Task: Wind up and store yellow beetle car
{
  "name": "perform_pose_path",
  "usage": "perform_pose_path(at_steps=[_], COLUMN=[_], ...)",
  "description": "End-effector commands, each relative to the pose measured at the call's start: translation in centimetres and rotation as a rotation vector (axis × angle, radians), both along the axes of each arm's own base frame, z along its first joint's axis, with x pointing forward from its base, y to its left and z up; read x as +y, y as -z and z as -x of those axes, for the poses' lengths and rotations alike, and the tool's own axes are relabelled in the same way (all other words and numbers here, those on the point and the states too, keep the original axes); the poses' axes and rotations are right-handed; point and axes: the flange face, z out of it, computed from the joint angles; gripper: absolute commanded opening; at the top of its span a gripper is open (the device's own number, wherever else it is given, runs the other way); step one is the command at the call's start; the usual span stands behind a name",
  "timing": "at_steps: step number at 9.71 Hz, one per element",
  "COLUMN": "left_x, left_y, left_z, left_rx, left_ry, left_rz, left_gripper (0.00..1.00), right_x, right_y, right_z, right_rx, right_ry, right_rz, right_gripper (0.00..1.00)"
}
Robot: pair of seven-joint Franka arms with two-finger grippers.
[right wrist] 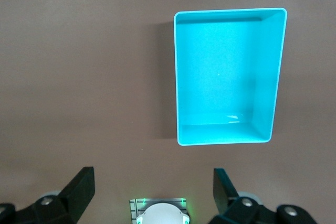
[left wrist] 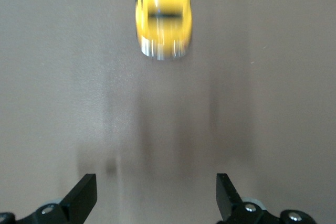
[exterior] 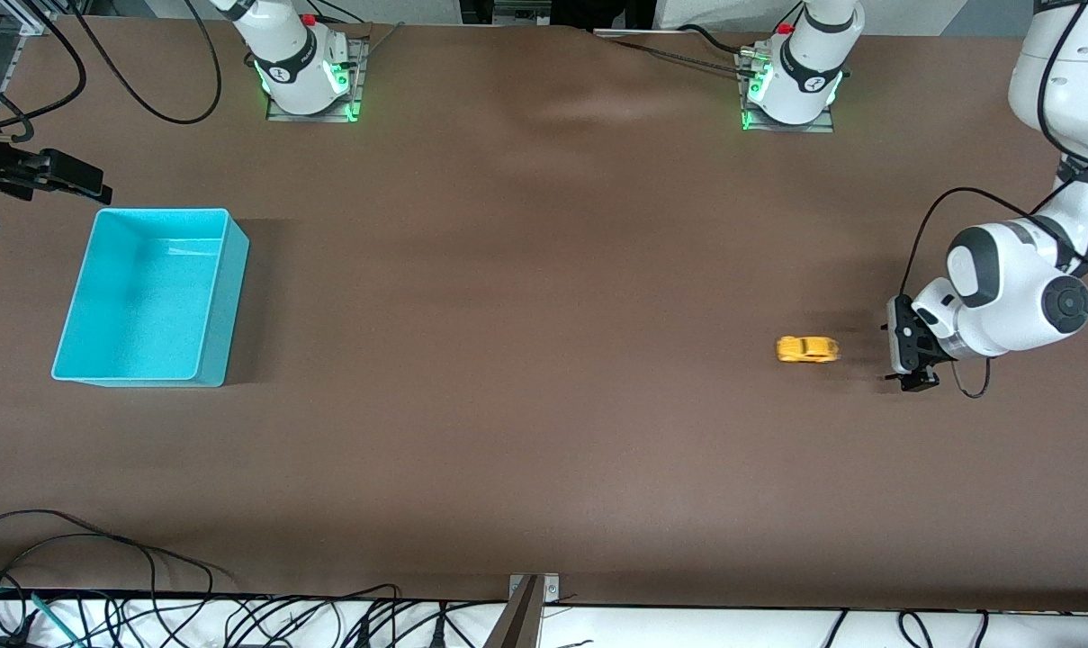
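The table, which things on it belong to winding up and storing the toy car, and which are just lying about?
For the job:
small yellow beetle-shaped toy car
open left gripper, beside the car
open-topped turquoise plastic bin, likely the store
open right gripper

Lying about:
loose black cables along the table's near edge

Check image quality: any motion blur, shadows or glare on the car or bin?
Front view: yellow beetle car is smeared along its length, with a soft shadow toward the left end effector. Left wrist view: the car streaks lengthwise; the open fingers look sharp. Right wrist view: turquoise bin is crisp, with a faint glare streak on its floor.
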Motion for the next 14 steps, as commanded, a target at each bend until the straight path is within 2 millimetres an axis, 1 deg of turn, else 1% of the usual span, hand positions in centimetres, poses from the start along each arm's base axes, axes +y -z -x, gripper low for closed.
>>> perform_pose_path(at_steps=[1,3,4,5,6,9,10,11,13,14], left_x=[-0.1,-0.1,-0.8,-0.8,-1.3,-0.9,-1.9,-2.0,-2.1,-2.3], left_y=[-4.2,-8.5,-10.7,-12.9,-15.1,-21.7,-23.4,-24.7,-25.6,-27.2], left_z=[-0.6,-1.2,-1.5,-1.7,-2.2,-3.3,-3.5,-3.6,-3.5,-3.2], left_rx=[0.057,0.114,0.139,0.168,0.195,0.2,0.208,0.211,0.218,0.196], left_ry=[-0.074,-0.169,-0.197,-0.24,-0.272,-0.352,-0.365,-0.4,-0.45,-0.496], left_rz=[-0.006,-0.02,-0.026,-0.036,-0.042,-0.068,-0.074,-0.082,-0.091,-0.094], left_gripper=[1.0,1.0,1.0,1.0,1.0,1.0,1.0,1.0,1.0,1.0], right_x=[0.1,0.1,0.0,-0.1,-0.4,-0.6,-0.7,-0.7,-0.1,0.5], right_y=[-0.4,-0.4,-0.4,-0.4,-0.4,-0.5,0.6,1.5,4.6,6.8], right_z=[0.2,0.2,0.2,0.2,0.2,-0.1,-0.8,-1.2,-3.0,-3.9], right_rx=[-0.001,-0.001,-0.001,-0.002,-0.004,-0.025,-0.017,-0.002,0.0,-0.009], right_ry=[0.002,0.002,0.0,-0.001,0.002,0.006,-0.005,-0.027,-0.181,-0.28], right_rz=[-0.003,-0.003,-0.004,-0.001,-0.006,0.003,0.0,-0.006,-0.031,-0.047], right_gripper=[1.0,1.0,1.0,1.0,1.0,1.0,1.0,1.0,1.0,1.0])
